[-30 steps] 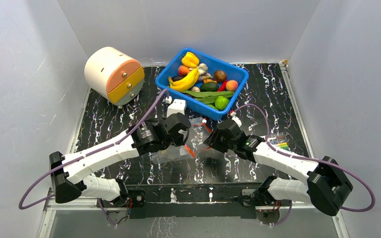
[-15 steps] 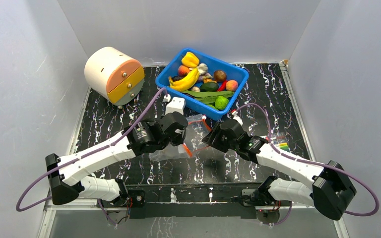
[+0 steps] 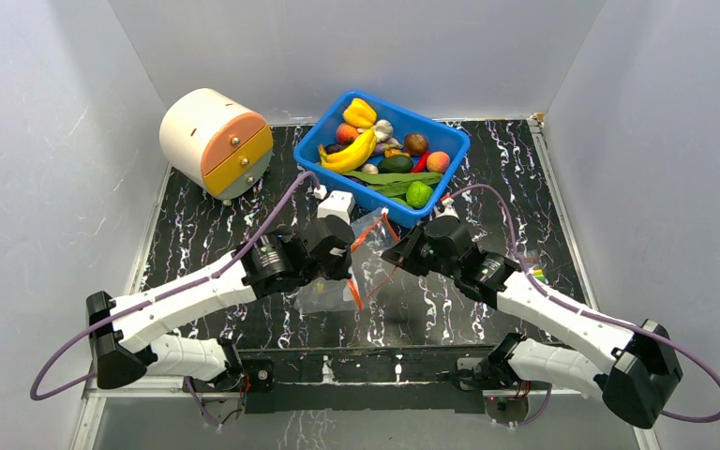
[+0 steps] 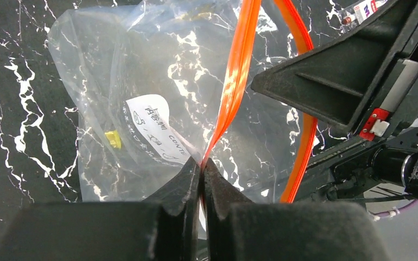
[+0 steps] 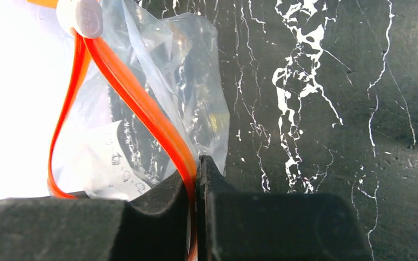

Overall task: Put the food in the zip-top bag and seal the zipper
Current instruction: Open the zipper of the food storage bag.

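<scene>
At the centre of the black marbled table (image 3: 487,187), the clear floppy plastic zip-top bag (image 3: 330,292) is lying partly lifted between the two arms. The left gripper (image 4: 202,163) is pinching one lip of the thin orange-red zipper strip (image 4: 237,70) with its jaws fully together. At 3 o'clock from it in the top view, the right gripper (image 5: 196,163) is clamping the opposite lip, its jaws closed on the strip and a fold of film. Between the two holds the strip is bowing into a loop, so the mouth is judged to be parting (not yet wide).

The task is at its opening stage: filling and sealing are both remaining. The bag is holding only a white handwritten paper slip (image 4: 152,128) and a small yellow speck (image 4: 112,140), with no food showing inside.

At 12 o'clock, the rigid blue plastic bin (image 3: 311,150) is carrying all the plastic toy food: the yellow banana (image 3: 352,152), long green leaves (image 3: 389,177), green lime (image 3: 419,194), orange-pink peach (image 3: 438,161) and others. At 10 o'clock, a cream cylindrical drawer unit (image 3: 197,127) is standing with its drawers closed, contents hidden.
</scene>
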`<state>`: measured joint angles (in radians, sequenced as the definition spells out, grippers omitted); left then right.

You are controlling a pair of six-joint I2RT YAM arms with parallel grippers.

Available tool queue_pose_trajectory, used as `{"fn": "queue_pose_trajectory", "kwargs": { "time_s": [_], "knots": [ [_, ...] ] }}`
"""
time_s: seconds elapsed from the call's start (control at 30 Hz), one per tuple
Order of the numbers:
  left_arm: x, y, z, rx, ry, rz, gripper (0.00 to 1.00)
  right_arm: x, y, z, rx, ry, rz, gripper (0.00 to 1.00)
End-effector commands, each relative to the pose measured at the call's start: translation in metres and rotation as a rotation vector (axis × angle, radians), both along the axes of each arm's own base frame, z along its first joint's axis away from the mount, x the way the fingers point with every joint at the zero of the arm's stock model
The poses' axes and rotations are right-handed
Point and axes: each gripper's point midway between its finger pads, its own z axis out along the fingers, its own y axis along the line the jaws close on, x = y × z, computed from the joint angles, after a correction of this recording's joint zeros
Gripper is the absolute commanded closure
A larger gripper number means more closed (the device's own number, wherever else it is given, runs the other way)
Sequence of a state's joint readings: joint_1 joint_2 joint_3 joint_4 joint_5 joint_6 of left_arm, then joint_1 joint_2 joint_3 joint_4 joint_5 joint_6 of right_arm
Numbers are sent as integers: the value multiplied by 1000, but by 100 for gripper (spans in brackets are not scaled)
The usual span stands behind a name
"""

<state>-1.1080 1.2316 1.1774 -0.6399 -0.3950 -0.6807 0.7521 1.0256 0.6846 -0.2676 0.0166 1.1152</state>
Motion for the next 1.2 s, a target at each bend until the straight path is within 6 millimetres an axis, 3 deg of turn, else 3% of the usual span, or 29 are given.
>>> {"fn": "queue_pose_trajectory", "kwargs": {
  "time_s": [0.0, 0.23, 0.47, 0.63, 0.77, 0.87, 0.97, 1.03, 1.17],
  "knots": [
    [-4, 4, 11, -49, 9, 14, 93, 8, 4, 34, 57, -62, -22, 100],
    [-2, -14, 21, -11, -11, -97, 46, 4, 18, 53, 169, -71, 11, 100],
    [12, -25, 36, 22, -70, -125, 35, 8, 25, 65, 181, -85, 18, 100],
    [22, -26, 28, 80, -102, -127, 35, 8, 27, 65, 189, -82, 16, 100],
    [29, -21, 17, 149, -108, -99, 39, 8, 26, 64, 185, -82, 12, 100],
    [33, -13, 19, 187, -125, -71, 48, 7, 24, 56, 168, -76, 9, 100],
    [36, -2, 29, 209, -149, -34, 86, 8, 17, 37, 109, -71, -1, 100],
    [37, 8, 35, 229, -162, -10, 100, 8, 9, 16, 39, -55, -16, 100],
    [35, 30, 64, 201, -224, 29, 100, 6, -4, -24, -54, -13, -45, 100]
  ]
}}
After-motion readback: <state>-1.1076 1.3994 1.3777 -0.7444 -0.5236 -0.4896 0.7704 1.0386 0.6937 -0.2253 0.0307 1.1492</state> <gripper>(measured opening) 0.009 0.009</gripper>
